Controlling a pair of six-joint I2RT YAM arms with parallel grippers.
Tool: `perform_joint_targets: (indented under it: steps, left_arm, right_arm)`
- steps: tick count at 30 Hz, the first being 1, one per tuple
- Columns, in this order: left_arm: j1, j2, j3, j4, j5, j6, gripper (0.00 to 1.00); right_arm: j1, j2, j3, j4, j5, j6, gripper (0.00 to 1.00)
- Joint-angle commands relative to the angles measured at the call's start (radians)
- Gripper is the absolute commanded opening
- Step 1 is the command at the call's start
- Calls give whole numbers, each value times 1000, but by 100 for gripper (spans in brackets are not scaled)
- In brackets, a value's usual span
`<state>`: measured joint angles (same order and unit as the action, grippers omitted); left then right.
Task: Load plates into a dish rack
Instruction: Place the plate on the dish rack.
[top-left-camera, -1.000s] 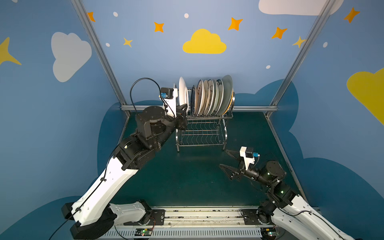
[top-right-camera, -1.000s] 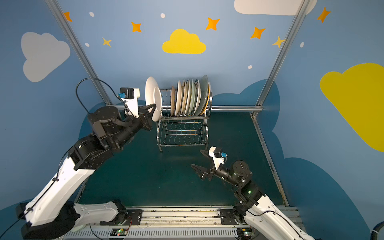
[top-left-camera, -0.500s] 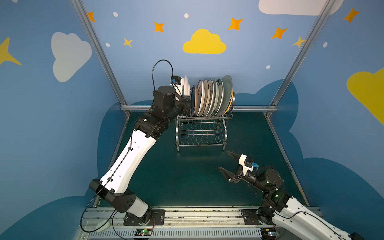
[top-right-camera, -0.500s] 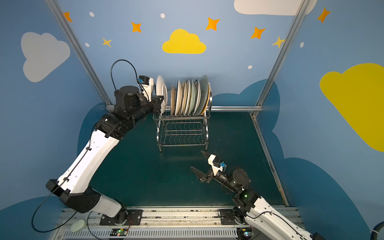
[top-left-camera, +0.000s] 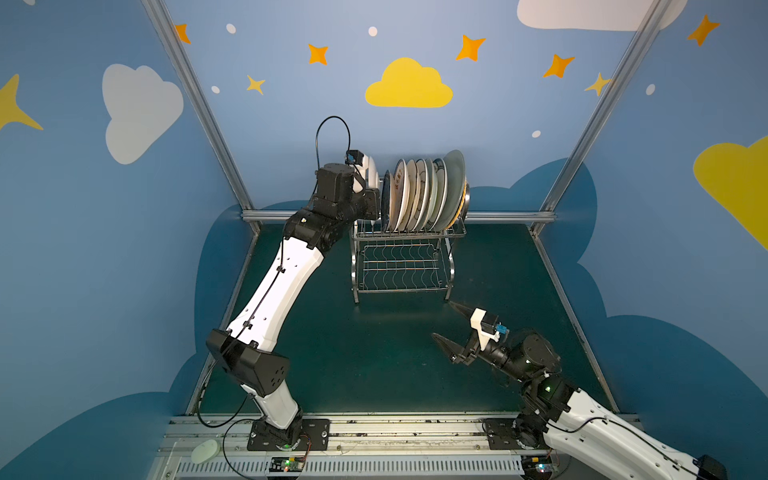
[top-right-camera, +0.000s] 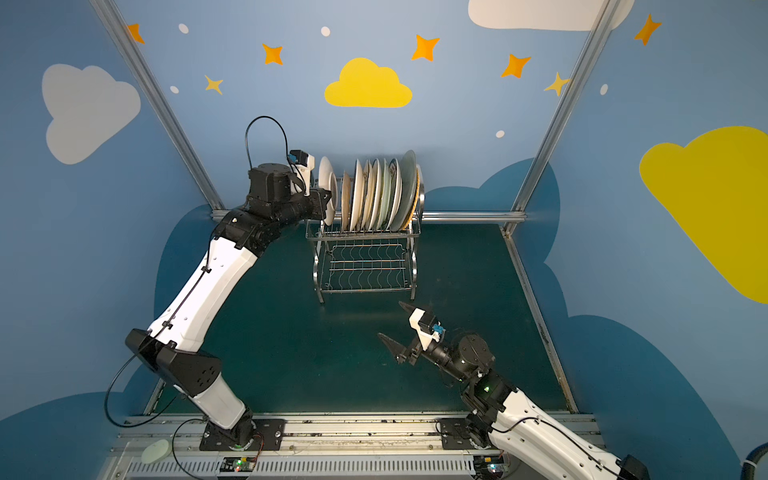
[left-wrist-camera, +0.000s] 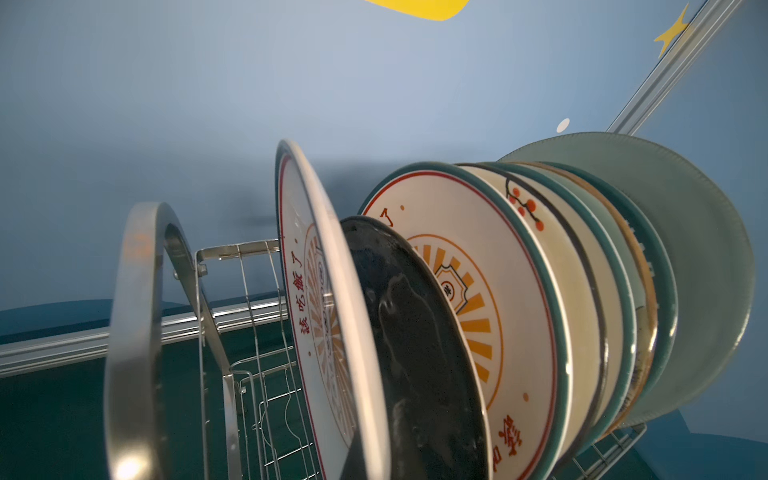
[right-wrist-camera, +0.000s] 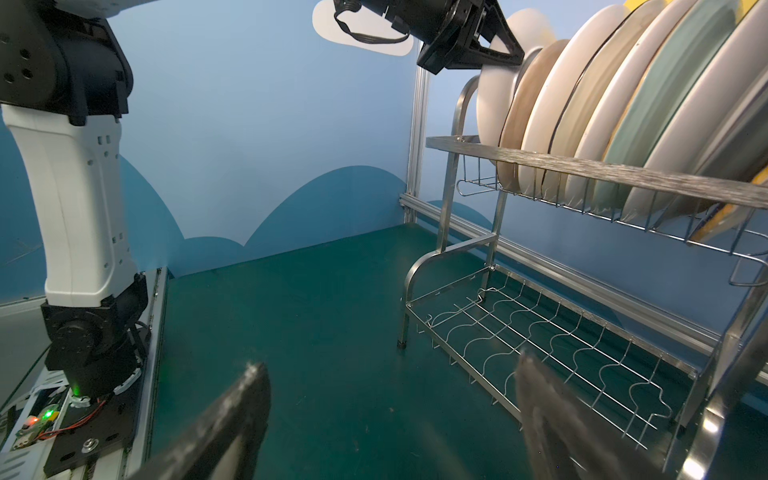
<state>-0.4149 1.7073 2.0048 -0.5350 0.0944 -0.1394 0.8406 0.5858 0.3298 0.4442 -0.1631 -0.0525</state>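
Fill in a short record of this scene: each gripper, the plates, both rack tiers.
left gripper: shut on the sunburst plate, held upright at the upper tier of the dish rack, beside the dark plate
right gripper: open, empty, above the table in front of the rack
racked plates: a row on edge in the upper tier
lower tier: no plates
held plate seated: cannot tell

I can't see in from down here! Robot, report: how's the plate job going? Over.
Left pincer shut on sunburst plate, at dish rack's end. Right pincer open, empty. Dark plate close beside it.
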Motion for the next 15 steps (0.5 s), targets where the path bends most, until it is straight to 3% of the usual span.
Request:
perform_joint_targets:
  steps: [1, 15]
  left_arm:
    - [1, 10, 49, 24, 15, -6, 4]
    - [1, 67, 64, 1, -24, 25, 4]
  right_arm:
    - [6, 3, 21, -6, 8, -3, 90]
    - [7, 18, 37, -42, 17, 0, 90]
